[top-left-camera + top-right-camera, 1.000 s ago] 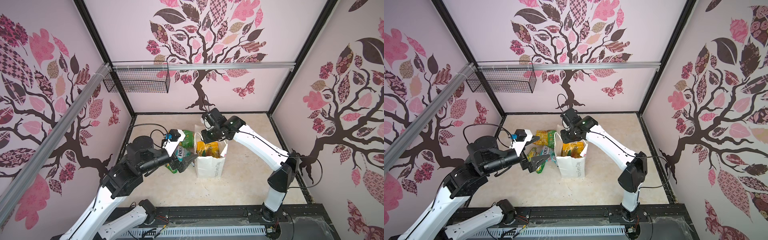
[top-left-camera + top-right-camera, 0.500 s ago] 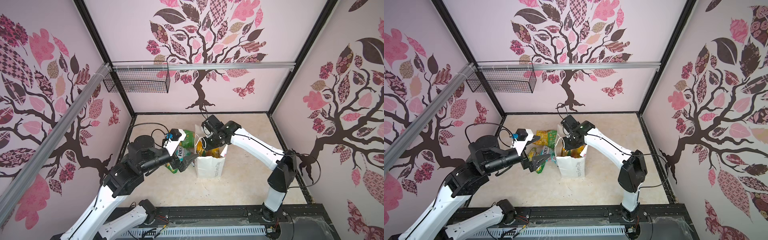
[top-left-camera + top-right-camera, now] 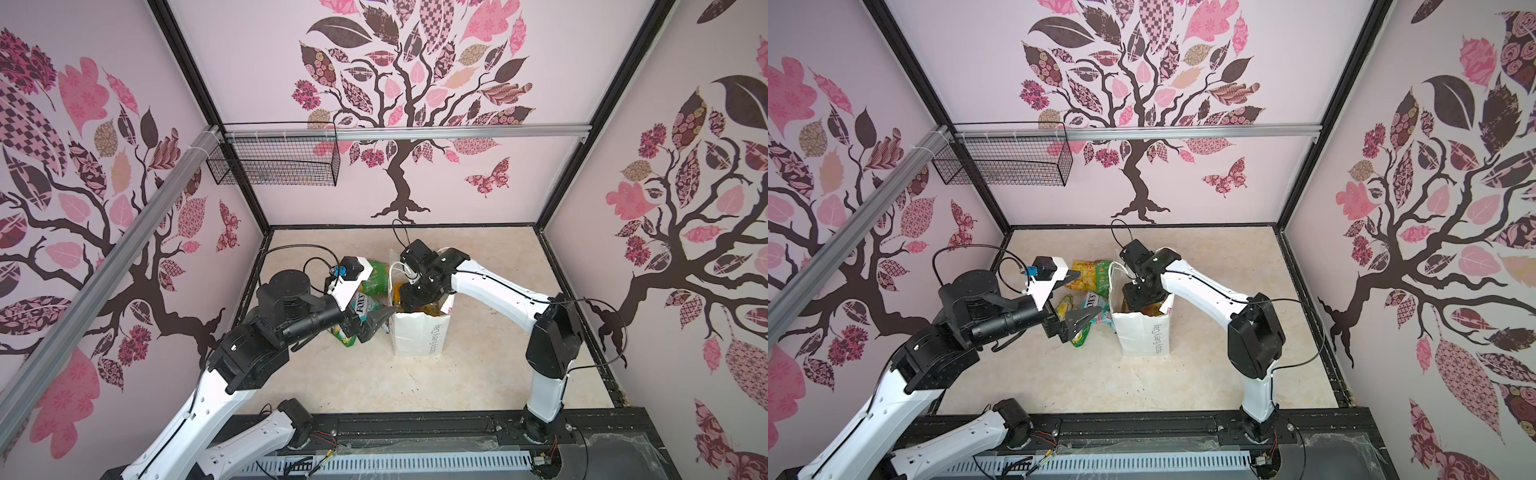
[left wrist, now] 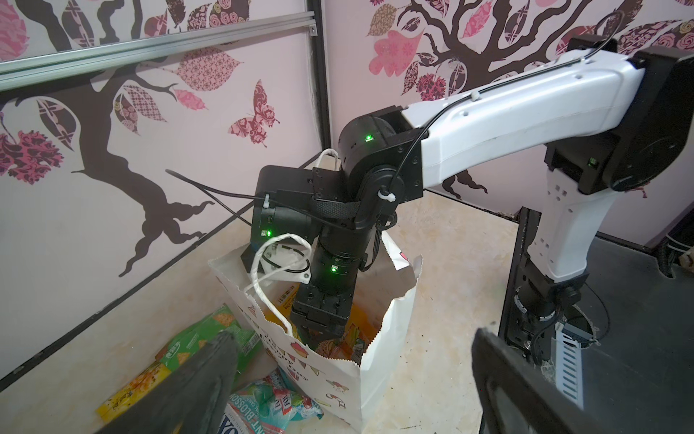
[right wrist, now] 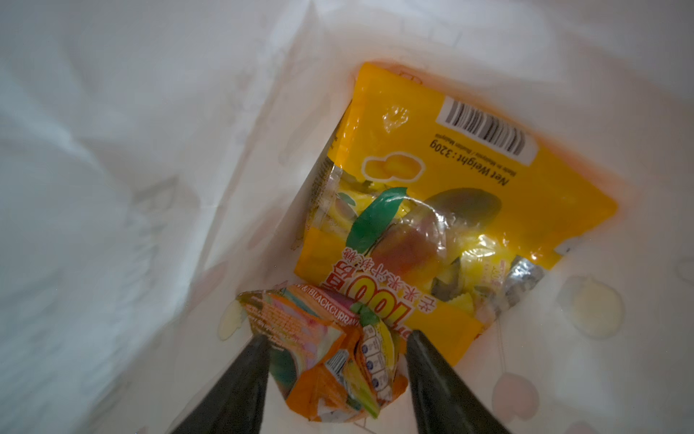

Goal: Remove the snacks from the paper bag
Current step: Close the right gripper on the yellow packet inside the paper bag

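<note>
The white paper bag (image 3: pixel 419 332) (image 3: pixel 1144 336) (image 4: pixel 330 372) stands upright mid-floor. My right gripper (image 5: pixel 336 338) reaches down into its mouth (image 3: pixel 415 303); its fingertips are hidden in both top views. Inside, its jaws stand open astride a crumpled orange packet (image 5: pixel 326 375), which lies against a larger yellow-orange packet (image 5: pixel 432 180). My left gripper (image 3: pixel 372 299) (image 3: pixel 1079 297) (image 4: pixel 353 334) hovers wide open and empty beside the bag's left side. Below it on the floor lie a green packet (image 3: pixel 376 278) (image 4: pixel 210 334) with a yellow end (image 3: pixel 1086 278), a teal-red FOX'S packet (image 3: pixel 1092 301) (image 4: pixel 270 402) and a green-yellow one (image 3: pixel 1079 336).
A black wire basket (image 3: pixel 274 162) hangs on the rail at the back left. Patterned walls close in the floor on three sides. A black rail (image 3: pixel 415 428) with both arm bases runs along the front edge.
My right gripper has gone down from above the bag's rim into the bag, and its jaws have spread wider. The left arm has hardly moved.
</note>
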Robot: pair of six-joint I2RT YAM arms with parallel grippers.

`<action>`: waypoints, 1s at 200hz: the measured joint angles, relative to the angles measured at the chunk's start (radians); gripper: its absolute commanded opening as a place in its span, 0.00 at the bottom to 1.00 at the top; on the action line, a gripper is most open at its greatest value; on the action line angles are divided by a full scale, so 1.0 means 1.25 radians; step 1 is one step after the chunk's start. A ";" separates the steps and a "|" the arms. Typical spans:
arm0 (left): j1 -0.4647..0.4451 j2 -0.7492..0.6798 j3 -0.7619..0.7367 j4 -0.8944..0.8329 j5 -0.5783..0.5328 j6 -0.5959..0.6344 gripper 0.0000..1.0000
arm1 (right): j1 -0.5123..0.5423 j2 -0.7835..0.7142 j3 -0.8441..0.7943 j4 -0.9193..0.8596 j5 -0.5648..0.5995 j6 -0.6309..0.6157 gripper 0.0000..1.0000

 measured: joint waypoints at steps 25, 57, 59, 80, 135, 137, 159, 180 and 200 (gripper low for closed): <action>0.000 -0.002 0.000 0.000 -0.003 0.000 0.98 | 0.000 0.021 0.000 0.004 0.004 0.000 0.78; 0.000 -0.001 0.000 0.000 -0.004 0.000 0.99 | 0.002 0.023 -0.016 0.058 0.005 0.000 0.85; 0.000 -0.001 0.000 0.000 -0.005 0.000 0.99 | 0.002 0.023 -0.018 0.063 0.005 0.001 0.86; 0.000 -0.001 0.000 0.000 -0.009 0.000 0.99 | 0.003 0.025 -0.050 0.109 0.011 0.004 0.88; 0.000 -0.001 0.000 -0.002 -0.016 0.000 0.99 | 0.005 0.075 -0.132 0.237 0.052 0.023 0.93; 0.000 -0.001 0.000 -0.002 -0.017 0.000 0.99 | 0.005 0.079 -0.133 0.241 0.053 0.024 0.93; 0.000 -0.001 0.000 -0.006 -0.021 0.000 0.99 | 0.008 0.091 -0.134 0.256 0.056 0.029 0.93; 0.000 -0.001 0.000 -0.007 -0.026 0.001 0.99 | 0.008 0.101 -0.134 0.264 0.054 0.032 0.92; 0.000 -0.001 0.000 -0.007 -0.029 0.001 0.99 | 0.010 0.109 -0.134 0.270 0.054 0.032 0.87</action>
